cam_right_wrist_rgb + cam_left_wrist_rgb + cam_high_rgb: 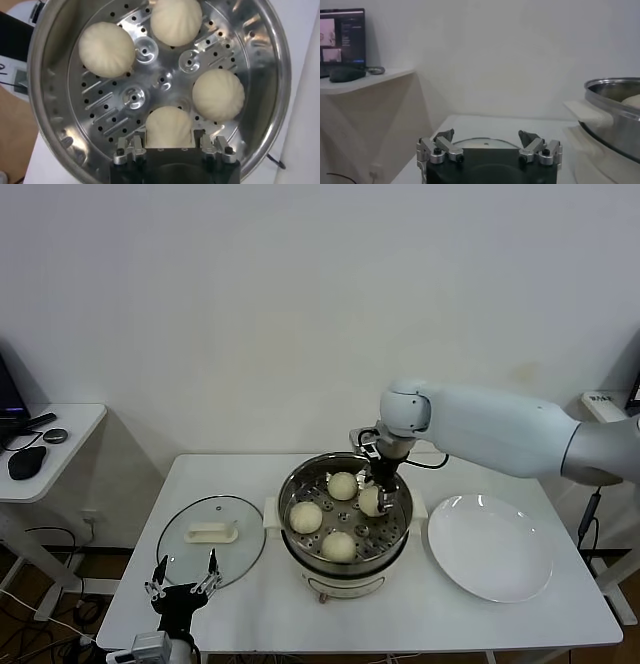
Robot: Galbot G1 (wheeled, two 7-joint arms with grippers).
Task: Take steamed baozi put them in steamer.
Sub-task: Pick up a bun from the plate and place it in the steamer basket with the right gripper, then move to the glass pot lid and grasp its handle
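The fourth baozi (169, 126) is set on the steamer (260, 60) tray, flanked by the right claw (169, 150), its jaws parted; a straight lift is judged next; the left claw (489, 145) is held apart by the worktop (250, 604)

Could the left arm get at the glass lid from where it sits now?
Probably yes. The left claw hangs open at the table's near edge, right beside the glass lid, whose white handle faces up with nothing on or over it.

Four baozi (169, 126) crowd the steamer (296, 481) tray.
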